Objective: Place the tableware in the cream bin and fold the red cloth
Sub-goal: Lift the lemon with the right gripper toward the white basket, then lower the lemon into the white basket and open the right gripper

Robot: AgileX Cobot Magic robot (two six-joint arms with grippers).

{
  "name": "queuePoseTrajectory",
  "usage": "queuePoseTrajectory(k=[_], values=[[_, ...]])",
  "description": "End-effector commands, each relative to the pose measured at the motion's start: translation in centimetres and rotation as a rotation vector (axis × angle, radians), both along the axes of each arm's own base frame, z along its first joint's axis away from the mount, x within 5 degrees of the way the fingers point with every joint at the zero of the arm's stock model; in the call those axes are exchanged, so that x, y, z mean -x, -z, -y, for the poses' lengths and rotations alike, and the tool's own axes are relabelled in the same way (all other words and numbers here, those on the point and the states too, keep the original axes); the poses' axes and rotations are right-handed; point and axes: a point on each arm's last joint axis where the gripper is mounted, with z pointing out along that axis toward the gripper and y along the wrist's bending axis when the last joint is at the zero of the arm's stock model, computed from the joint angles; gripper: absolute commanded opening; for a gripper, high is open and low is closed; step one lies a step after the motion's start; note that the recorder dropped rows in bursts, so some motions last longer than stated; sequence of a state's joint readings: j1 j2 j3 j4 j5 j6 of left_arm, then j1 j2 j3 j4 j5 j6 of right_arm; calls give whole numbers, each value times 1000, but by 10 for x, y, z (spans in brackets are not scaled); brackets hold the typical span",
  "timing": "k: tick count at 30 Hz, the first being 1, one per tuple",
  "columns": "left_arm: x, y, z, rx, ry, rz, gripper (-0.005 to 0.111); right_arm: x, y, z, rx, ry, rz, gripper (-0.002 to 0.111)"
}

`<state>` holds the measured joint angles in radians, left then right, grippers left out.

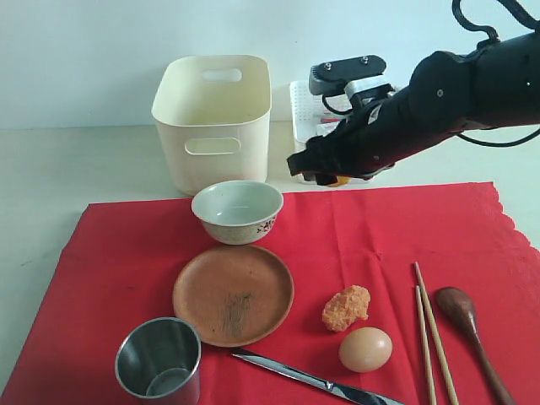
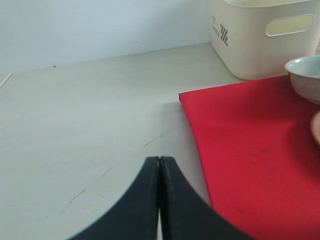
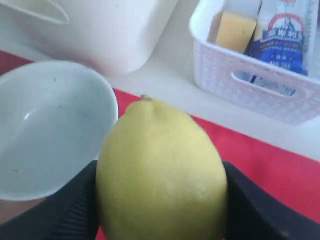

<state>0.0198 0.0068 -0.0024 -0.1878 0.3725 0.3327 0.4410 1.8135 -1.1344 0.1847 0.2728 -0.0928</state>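
Tableware not yet binned — bowl (image 1: pixel 237 211), plate (image 1: pixel 233 294), cup (image 1: pixel 159 360), knife (image 1: pixel 312 381), chopsticks (image 1: pixel 432 337) and spoon (image 1: pixel 468 325) all lie on the flat, unfolded red cloth (image 1: pixel 380 245), in front of the cream bin (image 1: pixel 214 118). Right gripper (image 3: pixel 162 210) clamps a lemon (image 3: pixel 160 165) near the white basket (image 3: pixel 250 75); left gripper (image 2: pixel 159 170), shut and empty, hangs beside the cloth's left edge. Egg (image 1: pixel 365 349) and orange food lump (image 1: pixel 346 308) likely block any fold — as does everything else on the cloth.

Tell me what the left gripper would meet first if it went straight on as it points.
Nothing, it seems: the shut left gripper points over bare table; the red cloth lies aside. Beyond, perhaps the wall.
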Motion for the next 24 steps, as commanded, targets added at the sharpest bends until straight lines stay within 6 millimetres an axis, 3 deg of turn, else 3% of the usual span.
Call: queuePoseTrajectory(k=[1,7,17,24], values=[[0,0,0,1,5,6,0,-8,-13,-1,-52,27,127,0],[0,0,0,1,5,6,0,-20,-24,7,-62,38,284,0],[0,0,0,1,5,6,0,-56,-21,45,-51,152,390,0],[0,0,0,1,5,6,0,-107,-4,26,16,73,268,0]])
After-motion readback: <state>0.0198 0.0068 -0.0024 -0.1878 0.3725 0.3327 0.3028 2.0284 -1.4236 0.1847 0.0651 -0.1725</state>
